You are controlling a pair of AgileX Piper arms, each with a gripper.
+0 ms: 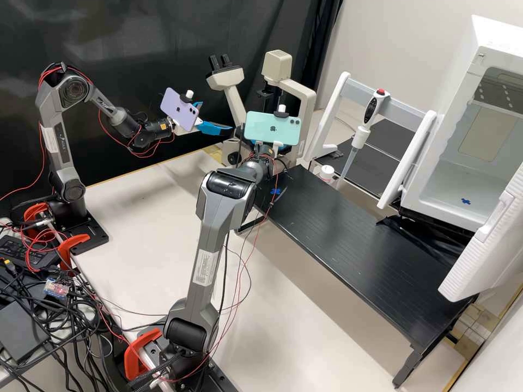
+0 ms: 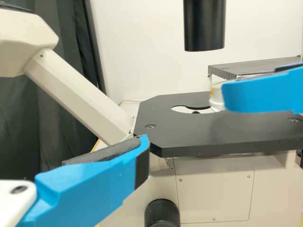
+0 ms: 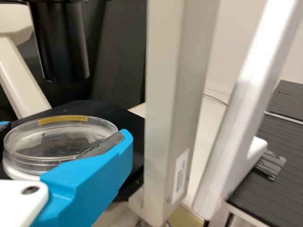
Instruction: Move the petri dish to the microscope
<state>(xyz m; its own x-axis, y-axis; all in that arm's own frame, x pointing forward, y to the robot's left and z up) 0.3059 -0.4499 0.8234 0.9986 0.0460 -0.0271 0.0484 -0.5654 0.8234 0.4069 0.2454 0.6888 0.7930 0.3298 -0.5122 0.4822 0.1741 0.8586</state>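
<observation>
One pair of jaws clamped on the petri dish (image 3: 47, 137).
At the centre of the high view, the right gripper (image 1: 267, 145) holds the dish over the black stage (image 2: 227, 130) of the microscope (image 1: 277, 65); whether dish and stage touch cannot be told. The left gripper (image 1: 218, 117), just left of the microscope, has its jaws apart. Farther out, a pipette (image 1: 372, 110) shows at upper right.

Bright, diffuse light, soft shadows on pale tabletop (image 1: 136, 218)

A pipette (image 1: 371, 110) tilts by a white frame (image 1: 408, 160) — near a black platform (image 1: 348, 223) and an open cabinet (image 1: 444, 188).
</observation>
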